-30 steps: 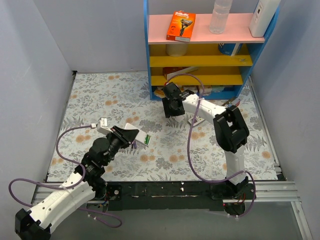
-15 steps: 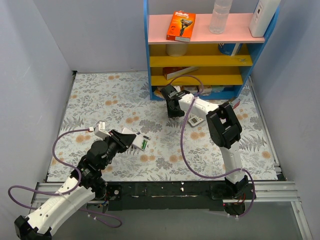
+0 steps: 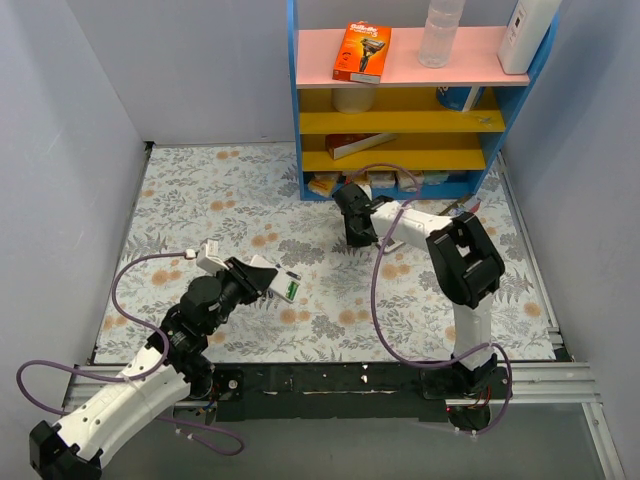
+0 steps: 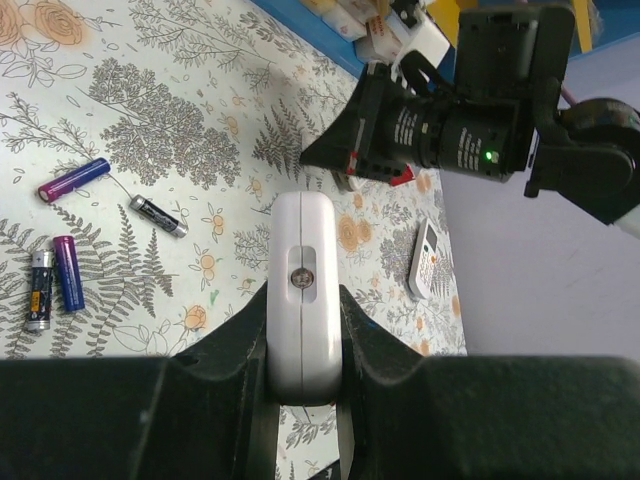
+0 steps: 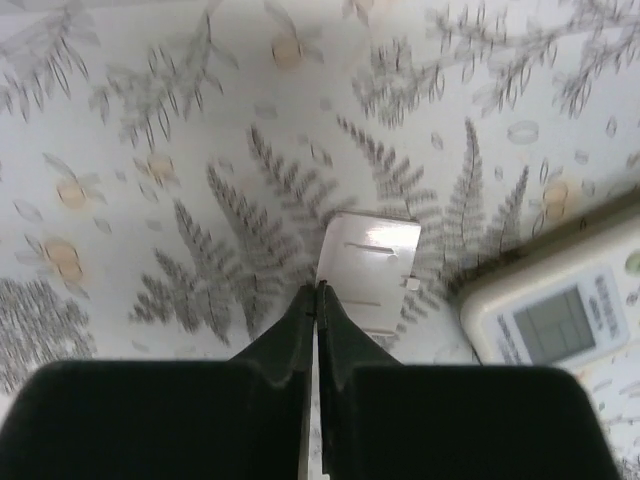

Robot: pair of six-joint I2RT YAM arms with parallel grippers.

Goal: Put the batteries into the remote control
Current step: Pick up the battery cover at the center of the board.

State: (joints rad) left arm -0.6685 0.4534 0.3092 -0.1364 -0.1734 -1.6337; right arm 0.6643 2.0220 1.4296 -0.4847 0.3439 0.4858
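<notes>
Slippage looked the main hazard. Left jaws were clenched on the near end of the remote control, which hung above the worktop left of centre, most of its length jutting out unsupported. Its shell was smooth, glossy white plastic with rounded corners and a small metal screw head in the upper face. Pressing a cell against a spring contact would likely lever that long body and twist it in the grip. In the overhead view a green patch showed at its far end, perhaps the open bay, though too small to be sure.

Four batteries lay loose on the soft floral cloth beneath: a purple-blue one alone, a dark one near it, and two side by side, touching or nearly so. Being slim, hard cylinders, they would probably roll under a glancing touch, and the pair would be awkward to part.

Right jaws were closed tip to tip, low over the cloth in front of the shelf, at the near edge of a thin, flat white plate with a shiny face, possibly the bay's lid. Whether they pinched that edge or merely met it could not be told. A plate lying so flat would tend to skate away rather than lift. Just beside it lay a small white remote with a grey display, close enough to be nudged.
</notes>
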